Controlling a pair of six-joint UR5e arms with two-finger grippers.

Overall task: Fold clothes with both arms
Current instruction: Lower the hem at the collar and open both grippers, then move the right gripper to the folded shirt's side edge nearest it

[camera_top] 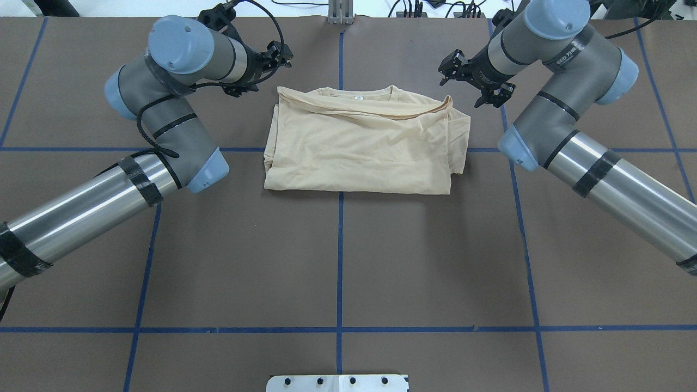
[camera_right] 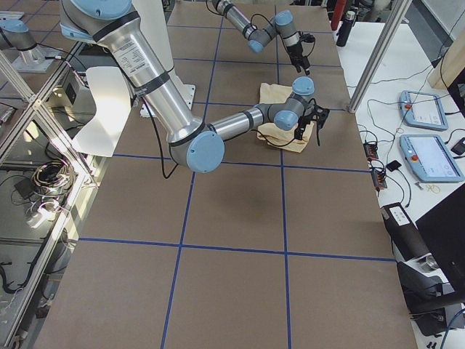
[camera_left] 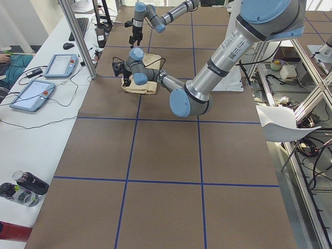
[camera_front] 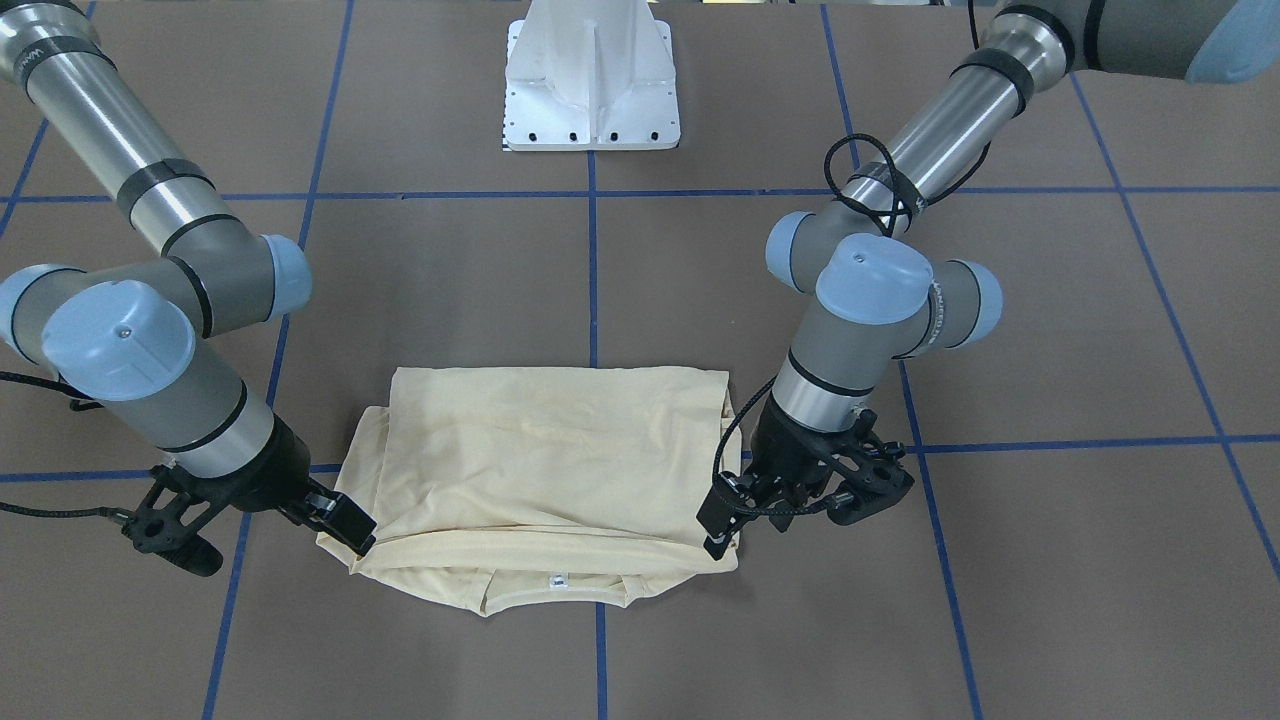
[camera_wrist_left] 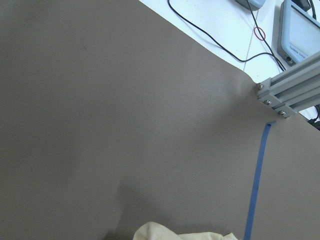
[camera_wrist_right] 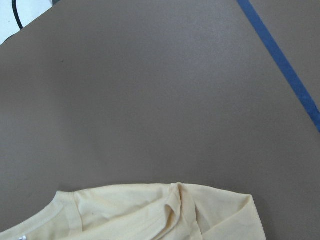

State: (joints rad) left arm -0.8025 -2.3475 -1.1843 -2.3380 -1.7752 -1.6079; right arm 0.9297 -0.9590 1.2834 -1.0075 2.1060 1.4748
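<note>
Nearest you, the folded T-shirt [camera_front: 540, 450] turns its collar edge and white neck label [camera_front: 559, 579] toward your side of the bench [camera_front: 450, 260]. The right gripper [camera_front: 350, 522] and left gripper [camera_front: 718, 522] sit one at each corner of that edge. Both are spread wide, neither pinching fabric. Farther off stands the white pedestal [camera_front: 592, 90].

Bent low: left arm [camera_front: 900, 290], right arm [camera_front: 150, 345].
Tilted inward: left gripper [camera_front: 722, 525], right gripper [camera_front: 345, 522]; both jaws spread wide.
</note>
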